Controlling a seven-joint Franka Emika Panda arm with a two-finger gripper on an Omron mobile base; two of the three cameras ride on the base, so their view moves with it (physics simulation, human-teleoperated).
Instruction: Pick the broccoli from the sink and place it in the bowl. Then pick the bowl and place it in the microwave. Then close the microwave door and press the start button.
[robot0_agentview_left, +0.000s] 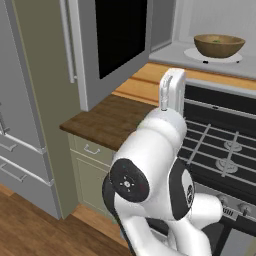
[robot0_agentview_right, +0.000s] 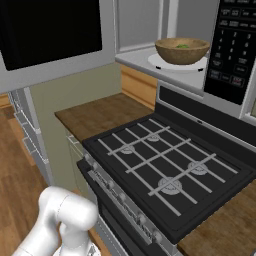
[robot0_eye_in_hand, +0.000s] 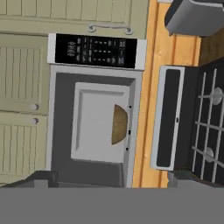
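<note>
The microwave (robot0_agentview_right: 135, 59) stands open above the stove, its control panel (robot0_agentview_right: 232, 45) on the right. Its door (robot0_agentview_left: 115, 45), silver-framed with black glass, is swung out to the left. The brown wooden bowl (robot0_agentview_left: 219, 45) sits inside on the white turntable (robot0_agentview_left: 192, 54), with the green broccoli (robot0_agentview_right: 183, 46) in it. In the hand view the bowl (robot0_eye_in_hand: 119, 124) shows side-on inside the pale interior, under the control panel (robot0_eye_in_hand: 96, 51). My gripper (robot0_eye_in_hand: 113, 179) is open, fingertips (robot0_eye_in_hand: 41, 178) wide apart, holding nothing, well back from the microwave front. The sink is out of view.
A black gas stove (robot0_agentview_right: 165, 165) with grates lies under the microwave. A wooden counter (robot0_agentview_left: 110, 120) runs to its left, then a tall steel fridge (robot0_agentview_left: 20, 125). The open door overhangs that counter. My white arm (robot0_agentview_left: 150, 170) rises in front of the stove.
</note>
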